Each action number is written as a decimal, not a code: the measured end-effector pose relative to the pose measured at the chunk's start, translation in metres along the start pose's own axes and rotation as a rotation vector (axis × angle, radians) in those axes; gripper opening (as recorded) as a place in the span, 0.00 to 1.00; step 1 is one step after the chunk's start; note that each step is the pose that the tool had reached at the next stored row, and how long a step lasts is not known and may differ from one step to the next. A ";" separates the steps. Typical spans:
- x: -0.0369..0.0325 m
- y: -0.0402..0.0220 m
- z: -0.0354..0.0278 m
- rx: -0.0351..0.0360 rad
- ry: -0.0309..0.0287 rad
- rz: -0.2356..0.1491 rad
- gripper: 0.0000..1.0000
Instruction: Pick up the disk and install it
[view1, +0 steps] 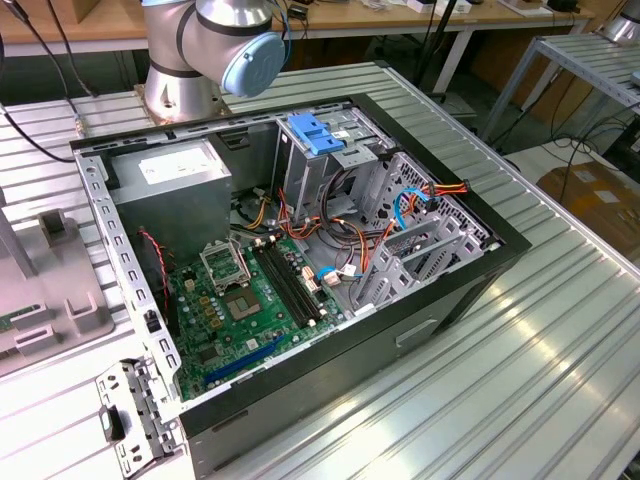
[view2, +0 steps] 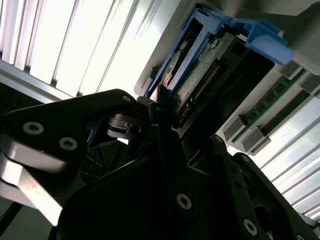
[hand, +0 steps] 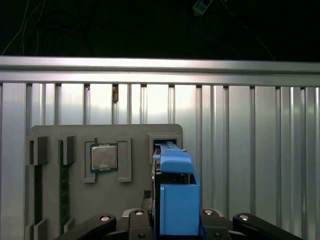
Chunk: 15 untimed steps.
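The disk (hand: 175, 192) stands on edge with its blue plastic rail facing the first wrist view and its far end at a slot of a grey holder plate (hand: 55, 200). In the second wrist view the disk (view2: 200, 65) shows its blue rail and dark connector edge. My gripper (hand: 175, 222) has one black finger on each side of the disk, pressed against the blue carrier. The gripper (view2: 170, 125) reaches up to the disk's near end in the second wrist view. Whether the disk still rests in the slot I cannot tell.
A square processor chip (hand: 104, 157) sits in a pocket of the holder plate. The open computer case (view1: 480, 270) lies on the ribbed aluminium table (view1: 520, 380), with an upright drive cage and blue latch (view1: 318, 135) and a grey metal box (view1: 175, 185). The arm's base (view1: 190, 70) stands behind it.
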<state>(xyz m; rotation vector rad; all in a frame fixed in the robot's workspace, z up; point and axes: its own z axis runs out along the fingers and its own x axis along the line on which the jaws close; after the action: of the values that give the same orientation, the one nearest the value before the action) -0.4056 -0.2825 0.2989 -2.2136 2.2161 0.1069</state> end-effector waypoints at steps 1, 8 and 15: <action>0.0000 0.0000 -0.0003 -0.0001 0.0001 0.000 0.36; -0.0001 0.0001 -0.0024 -0.0001 0.0000 0.000 0.36; -0.0003 0.0003 -0.0056 -0.0001 0.0000 0.000 0.36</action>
<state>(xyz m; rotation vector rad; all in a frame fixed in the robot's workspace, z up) -0.4056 -0.2825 0.3045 -2.2137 2.2162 0.1070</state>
